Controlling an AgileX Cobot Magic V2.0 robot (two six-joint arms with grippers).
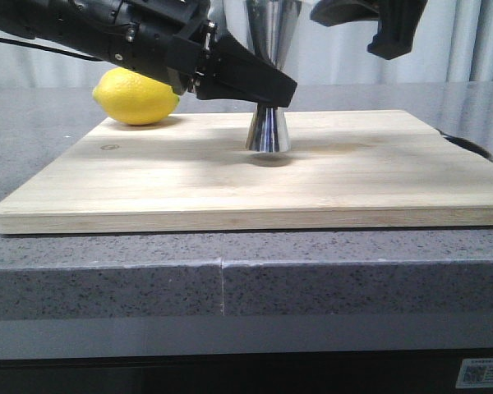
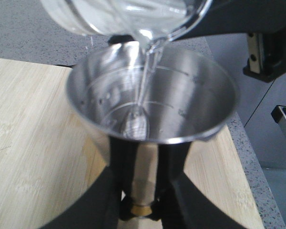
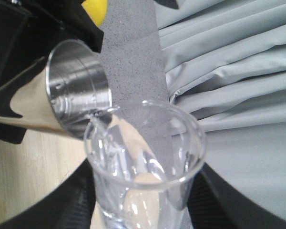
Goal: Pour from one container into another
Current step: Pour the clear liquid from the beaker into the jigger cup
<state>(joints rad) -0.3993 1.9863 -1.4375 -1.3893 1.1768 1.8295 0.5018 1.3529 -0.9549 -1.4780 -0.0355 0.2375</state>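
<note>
- On the cutting board point(image 1: 148, 176), the jigger point(image 1: 268, 131) stands upright, left gripper point(image 2: 140, 210) clamped at its waist.
- Above it, right gripper point(image 3: 138, 214) clamps the tilted beaker point(image 3: 143, 162); liquid streams into the jigger.
- Lemon point(image 1: 135, 96) lies behind.

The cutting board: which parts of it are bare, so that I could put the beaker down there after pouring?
The cutting board is bare along its front edge and to the right of the jigger, up to its right end. The back left is crowded: the lemon sits by that corner, and the left fingers grip the jigger's waist.
</note>
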